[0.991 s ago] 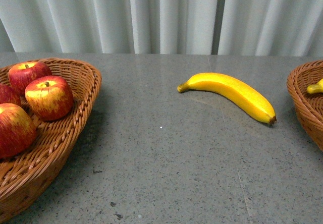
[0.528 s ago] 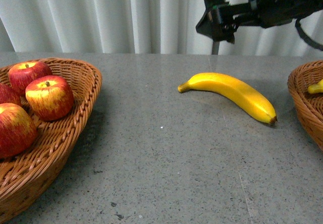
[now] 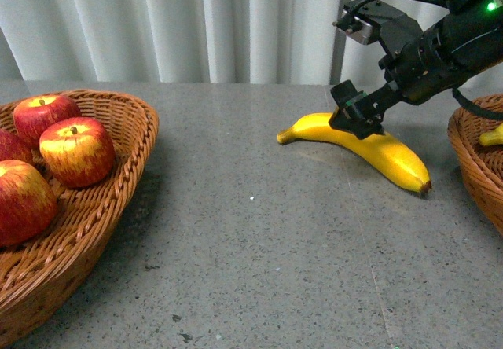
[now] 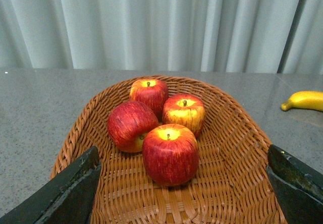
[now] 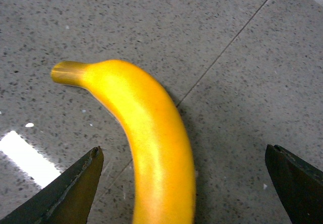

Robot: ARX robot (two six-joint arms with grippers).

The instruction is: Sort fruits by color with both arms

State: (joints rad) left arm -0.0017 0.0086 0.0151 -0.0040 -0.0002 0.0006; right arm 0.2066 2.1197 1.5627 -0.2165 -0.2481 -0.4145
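Note:
A long yellow banana (image 3: pixel 387 156) lies on the grey table right of centre. My right gripper (image 3: pixel 357 118), on a black arm with a green light, hangs open just over the banana's stem half. In the right wrist view the banana (image 5: pixel 151 133) lies between the spread fingers, untouched, with the right gripper (image 5: pixel 182 151) straddling it. Several red apples (image 3: pixel 76 151) sit in the wicker basket (image 3: pixel 135 156) at the left. My left gripper (image 4: pixel 182 153) is open short of that basket's apples (image 4: pixel 170 153), facing them, holding nothing. It does not show in the front view.
A second wicker basket (image 3: pixel 470 148) stands at the right edge with the end of another banana (image 3: pixel 492 137) in it. White curtains close off the back. A seam runs across the table beside the banana (image 5: pixel 227 47).
The right arm came in from the upper right and dropped down onto the banana. The banana and the apples have not moved.

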